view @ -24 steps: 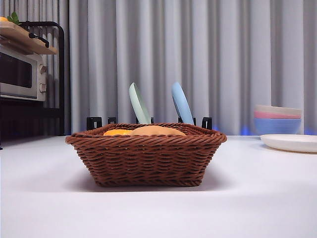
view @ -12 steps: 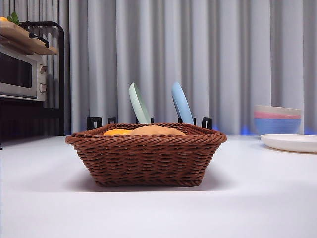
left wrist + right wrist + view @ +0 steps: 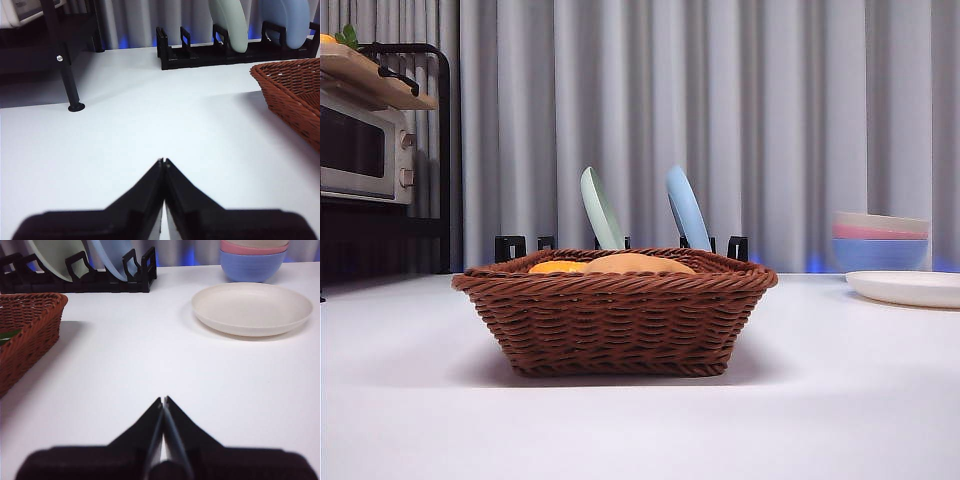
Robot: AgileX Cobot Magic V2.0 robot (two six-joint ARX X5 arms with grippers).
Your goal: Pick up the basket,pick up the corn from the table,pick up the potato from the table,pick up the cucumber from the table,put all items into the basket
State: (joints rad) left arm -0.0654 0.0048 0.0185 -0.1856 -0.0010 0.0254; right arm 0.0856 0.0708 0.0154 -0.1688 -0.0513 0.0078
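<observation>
Basket on table holding corn and potato; left end effector and right end effector pressed together, empty.

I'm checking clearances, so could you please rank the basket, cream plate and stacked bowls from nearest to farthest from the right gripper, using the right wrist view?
1. Basket, off to one side.
2. Cream plate, ahead on the other side.
3. Stacked bowls, behind the plate.

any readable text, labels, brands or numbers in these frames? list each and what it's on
None can be read.
The microwave has a blank front panel and two knobs in the front view; its corner in the left wrist view carries a few dark marks, too small and cut off to read.
The basket, the dish rack, the stacked bowls and the cream plate bear no print.
</observation>
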